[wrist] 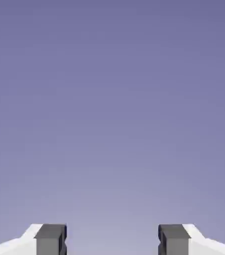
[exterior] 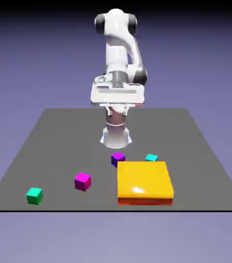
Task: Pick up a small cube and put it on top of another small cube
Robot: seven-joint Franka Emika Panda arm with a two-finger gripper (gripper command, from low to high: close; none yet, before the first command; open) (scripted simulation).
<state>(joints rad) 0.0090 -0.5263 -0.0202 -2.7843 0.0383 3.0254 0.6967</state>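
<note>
The small green cube [exterior: 34, 195] sits alone on the grey table [exterior: 46, 138], near the front edge on the exterior view's left. Nothing is touching it. The small light blue cube [exterior: 151, 157] is well apart from it, on the exterior view's right, just behind the big orange slab [exterior: 145, 182]. A purple cube [exterior: 118, 157] is seen by the slab's back corner, and a pink cube [exterior: 82, 181] lies between the green cube and the slab.

The gripper [wrist: 112, 241] is held high, near the robot's base, far from every cube. In the hand view only the plain blue-violet backdrop is seen past the two grey fingertips [wrist: 50, 239]. The jaws are spread apart and nothing is held between them.

So the task looks to be at its very start: no cube has been picked up yet. For the next move, the hand would need to be turned downward, brought over the green cube and lowered with the jaws kept wide around it.
</note>
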